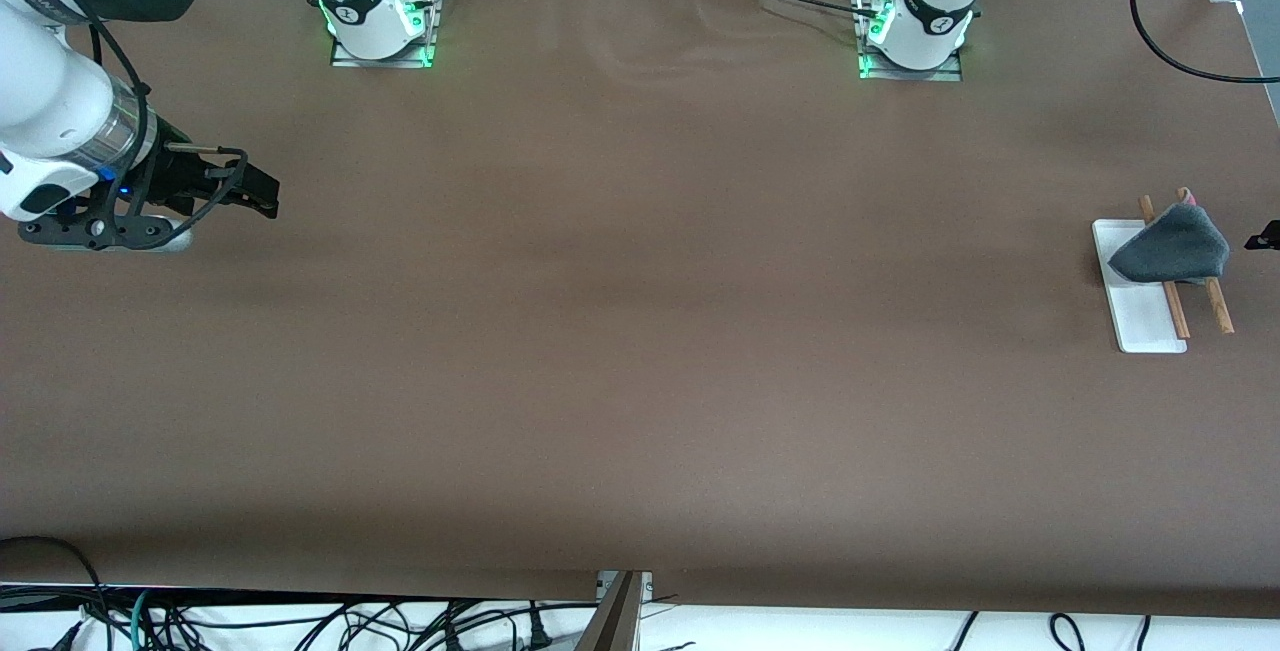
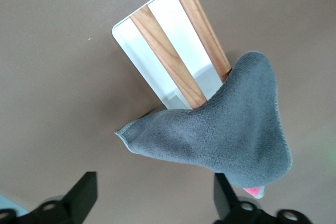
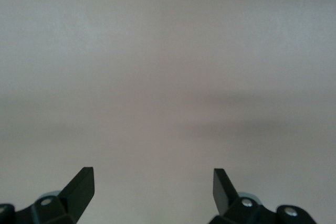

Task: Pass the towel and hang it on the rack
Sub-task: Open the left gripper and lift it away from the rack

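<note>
1. Towel (image 1: 1172,246): a small soft cloth draped over the two wooden rods of the rack (image 1: 1138,311), dark grey face outward. In the left wrist view the towel (image 2: 220,135) spreads across the rods' lower part, with one stitched corner hanging off to the side and a small pinkish-red patch showing at the corner closest to the end effector.

2. Rack: a flat white rectangular base lying on the table (image 1: 640,331) at the left arm's end, with two thin light-brown rods running along it. In the left wrist view the rack (image 2: 157,45) shows its bare base and the uncovered length of both rods; the covered part is hidden under the cloth.

3. Left end effector (image 1: 1266,235): only a dark tip enters the front view at its edge, just beside the towel and apart from it. In the left wrist view, the left end effector (image 2: 156,195) has its two fingers spread wide with nothing between them; the towel lies just ahead of the fingertips, and one finger sits close to the pink corner.

4. Right end effector (image 1: 262,193): it hovers over bare table at the right arm's end, well apart from towel and rack. In the right wrist view, the right end effector (image 3: 154,187) has its fingers spread wide and empty, with only plain table surface ahead of them.
</note>
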Robot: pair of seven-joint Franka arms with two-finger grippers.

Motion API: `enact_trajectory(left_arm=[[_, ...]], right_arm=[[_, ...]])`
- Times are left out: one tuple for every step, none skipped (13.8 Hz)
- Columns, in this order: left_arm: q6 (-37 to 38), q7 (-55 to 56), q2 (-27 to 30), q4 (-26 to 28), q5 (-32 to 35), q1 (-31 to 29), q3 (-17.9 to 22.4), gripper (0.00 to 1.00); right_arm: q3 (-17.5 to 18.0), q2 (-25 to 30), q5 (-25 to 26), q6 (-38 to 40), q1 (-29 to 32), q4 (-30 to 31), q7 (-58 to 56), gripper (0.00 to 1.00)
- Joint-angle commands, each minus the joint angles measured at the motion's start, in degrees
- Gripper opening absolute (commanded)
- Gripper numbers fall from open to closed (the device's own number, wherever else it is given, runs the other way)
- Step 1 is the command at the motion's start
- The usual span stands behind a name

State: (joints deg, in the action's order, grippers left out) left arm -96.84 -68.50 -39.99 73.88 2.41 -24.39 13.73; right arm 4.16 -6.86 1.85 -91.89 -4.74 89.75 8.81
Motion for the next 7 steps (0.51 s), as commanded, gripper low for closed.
enact_trajectory(left_arm=[[1.83, 0.91, 1.58, -0.31, 0.23, 1.53, 0.51, 1.00], [2.26, 0.91, 2.10, -0.40, 0.14, 1.71, 0.42, 1.00], [2.53, 1.44, 2.98, -0.40, 0.14, 2.15, 0.25, 1.00], [2.97, 3.09, 4.55, -0.40, 0.14, 3.02, 0.16, 1.00], [4.19, 5.37, 6.31, -0.40, 0.23, 4.08, -0.10, 1.00], [5.59, 7.92, 7.81, -0.40, 0.14, 5.91, -0.19, 1.00], [7.35, 11.16, 8.86, -0.49, -0.47, 7.32, -0.11, 1.00]], right_arm=[[-0.91, 2.46, 0.35, -1.71, 0.43, 3.66, -3.26, 1.00], [-0.91, 2.64, 0.35, -2.06, 0.43, 3.85, -3.36, 1.00], [-0.91, 2.64, 0.35, -2.15, 0.43, 3.94, -3.27, 1.00], [-0.91, 2.64, 0.35, -2.15, 0.43, 3.85, -3.36, 1.00], [-0.91, 2.64, 0.35, -2.15, 0.43, 3.85, -3.36, 1.00], [-0.91, 2.47, 0.35, -2.07, 0.43, 3.68, -3.27, 1.00], [-0.91, 2.38, 0.43, -2.33, 0.43, 3.59, -3.18, 1.00]])
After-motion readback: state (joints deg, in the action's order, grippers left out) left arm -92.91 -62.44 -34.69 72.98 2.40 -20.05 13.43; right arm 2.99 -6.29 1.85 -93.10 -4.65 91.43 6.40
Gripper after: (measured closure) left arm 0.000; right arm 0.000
